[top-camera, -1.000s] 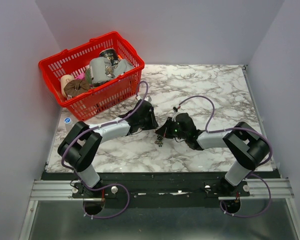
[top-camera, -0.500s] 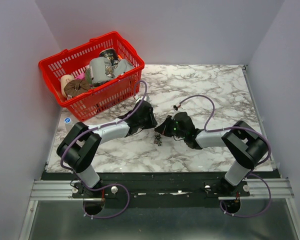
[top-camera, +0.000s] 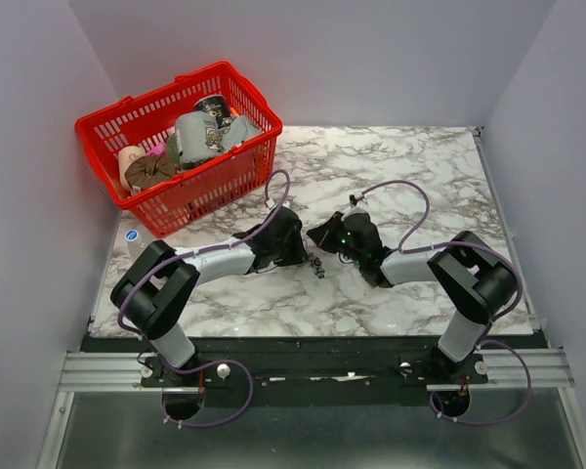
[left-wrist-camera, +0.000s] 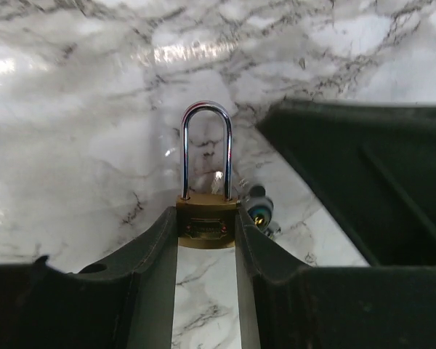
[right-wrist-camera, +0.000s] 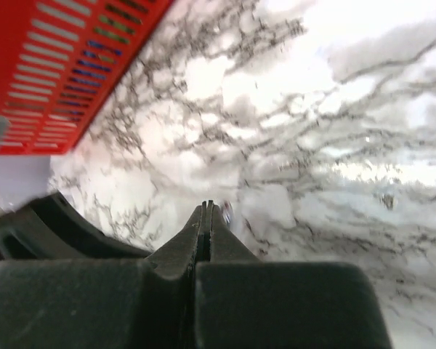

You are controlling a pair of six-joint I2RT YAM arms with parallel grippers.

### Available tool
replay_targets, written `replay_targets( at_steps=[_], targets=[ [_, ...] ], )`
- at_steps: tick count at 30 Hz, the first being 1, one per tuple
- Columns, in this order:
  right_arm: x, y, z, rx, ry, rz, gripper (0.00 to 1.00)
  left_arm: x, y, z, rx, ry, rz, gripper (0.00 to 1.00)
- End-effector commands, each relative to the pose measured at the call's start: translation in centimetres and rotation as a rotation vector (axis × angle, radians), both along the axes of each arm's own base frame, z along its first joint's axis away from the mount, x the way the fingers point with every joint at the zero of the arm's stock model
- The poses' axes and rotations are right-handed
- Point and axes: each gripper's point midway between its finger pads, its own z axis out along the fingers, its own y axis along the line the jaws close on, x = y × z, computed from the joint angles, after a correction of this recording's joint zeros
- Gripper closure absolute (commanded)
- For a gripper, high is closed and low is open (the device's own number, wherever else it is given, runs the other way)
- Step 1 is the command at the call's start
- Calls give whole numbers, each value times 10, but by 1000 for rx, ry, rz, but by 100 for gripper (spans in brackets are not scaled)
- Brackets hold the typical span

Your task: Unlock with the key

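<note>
padlock pinched in the left gripper, key just beside it

the left gripper [left-wrist-camera: 207,218] has its two fingers [left-wrist-camera: 149,254] clamped on the body of a brass padlock [left-wrist-camera: 206,224], one pad on each side. the padlock's silver shackle [left-wrist-camera: 206,149] is shut and points straight away from the wrist, low over the marble table [top-camera: 420,176].

just to the right of the padlock body, near the right-hand finger, lies a small dark thing with a rounded black head. it is most likely the key [left-wrist-camera: 258,208], though its blade is not plain from this angle. it sits on the marble, apart from both grippers' pads, and nothing holds it.

the right gripper [right-wrist-camera: 206,212] has its fingers pressed flat together with no gap. a tiny pale glint shows at the tips, too small to name. from above, the right gripper [top-camera: 322,235] points toward the left gripper [top-camera: 301,256], and the two tips are near each other at the middle of the table. the right arm's black body fills the right side of the left wrist view.

a red plastic basket [top-camera: 176,117] holding cups and cloth stands at the table's far left corner, well apart from both grippers.
</note>
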Motion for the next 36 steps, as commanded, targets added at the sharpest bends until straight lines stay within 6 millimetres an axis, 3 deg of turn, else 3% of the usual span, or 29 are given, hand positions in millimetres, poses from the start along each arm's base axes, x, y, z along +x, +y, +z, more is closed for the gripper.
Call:
replay_targets(
  at_steps=[1, 5, 13, 17, 19, 27, 30, 34, 36],
  targets=[
    [22, -1, 20, 47, -98, -67, 99, -11, -3, 8, -27, 25, -24, 100],
    [11, -14, 11, 13, -89, -76, 99, 3, 13, 7, 32, -3, 16, 100],
    [-4, -34, 19, -152, -172, -11, 99, 30, 48, 27, 181, -147, 118, 100],
    [-14, -34, 14, -235, -163, 72, 99, 33, 55, 22, 221, -143, 126, 100],
    [-19, -34, 7, -279, -128, 116, 91, 33, 55, 16, 235, -131, 116, 100],
    [-39, -30, -7, -400, -86, 216, 55, 32, 53, -2, 246, -70, 89, 83],
    [-42, -27, -6, -444, -87, 233, 46, 31, 52, -7, 239, -46, 81, 70],
    [-45, -27, -18, -496, -48, 249, 40, 30, 49, -11, 229, -28, 67, 56],
    [-47, -27, -20, -512, -41, 251, 39, 29, 48, -12, 226, -25, 62, 44]
  ],
)
